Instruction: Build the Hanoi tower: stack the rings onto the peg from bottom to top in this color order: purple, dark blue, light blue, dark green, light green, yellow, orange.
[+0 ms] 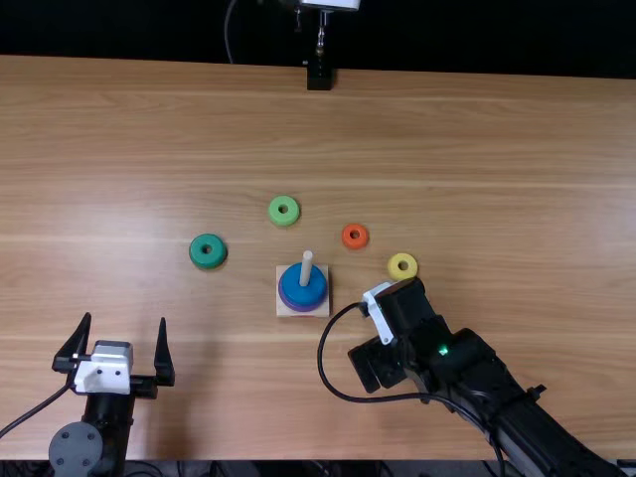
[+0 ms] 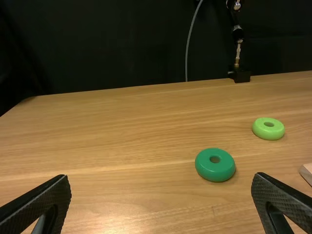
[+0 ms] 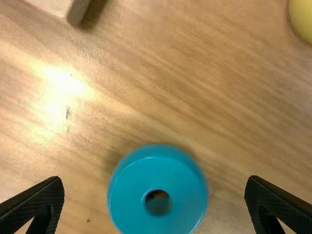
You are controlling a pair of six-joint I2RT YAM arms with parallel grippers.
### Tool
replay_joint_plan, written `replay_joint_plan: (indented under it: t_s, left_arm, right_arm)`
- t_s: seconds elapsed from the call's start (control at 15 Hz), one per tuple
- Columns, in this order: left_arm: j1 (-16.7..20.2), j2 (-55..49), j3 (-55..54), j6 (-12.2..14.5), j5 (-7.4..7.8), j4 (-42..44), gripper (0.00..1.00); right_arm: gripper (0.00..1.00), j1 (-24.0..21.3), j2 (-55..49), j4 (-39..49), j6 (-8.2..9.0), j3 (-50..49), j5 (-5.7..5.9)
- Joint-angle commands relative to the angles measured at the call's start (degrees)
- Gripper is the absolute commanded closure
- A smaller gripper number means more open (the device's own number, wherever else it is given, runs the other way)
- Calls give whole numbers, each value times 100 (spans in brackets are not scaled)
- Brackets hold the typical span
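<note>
Counting from the base up, you have two of seven rings threaded: the purple ring (image 1: 303, 309) lowest, the dark blue ring (image 1: 302, 293) on top of it, both around the wooden peg (image 1: 306, 266) on its square base (image 1: 282, 310). Order so far agrees with the list. Five to go. Next in line is the light blue ring (image 3: 126, 200); your right wrist view has it lying on the table, hole up, between the spread fingers of the right gripper (image 3: 154, 179). Those fingers stand wide, a gap on either side of the ring, nothing gripped. Judge this as the pick-up stage of ring three: you'd want to centre and lower before closing, or one finger may nudge the ring aside. After it, your dark green ring (image 1: 197, 255) lies left of the base, the light green ring (image 1: 275, 213) beyond the base, the orange ring (image 1: 347, 239) beyond it and to the right, the yellow ring (image 1: 394, 268) farther right, near the right arm. All four lie loose and apart. Your left gripper (image 1: 125, 318) is spread wide and empty near the table's near edge. Call it under a third done.
</note>
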Motion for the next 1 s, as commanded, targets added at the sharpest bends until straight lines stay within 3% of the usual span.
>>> replay_joint_plan:
  t_s: [0.0,0.93]
  left_arm:
    - [41,-67,-71,48,-16,-111,0]
    - [41,-67,-71,48,-16,-111,0]
  right_arm:
    - [0,-54,-150,36,-38,-124,-38]
    - [0,-62,-124,216,-48,-203,-17]
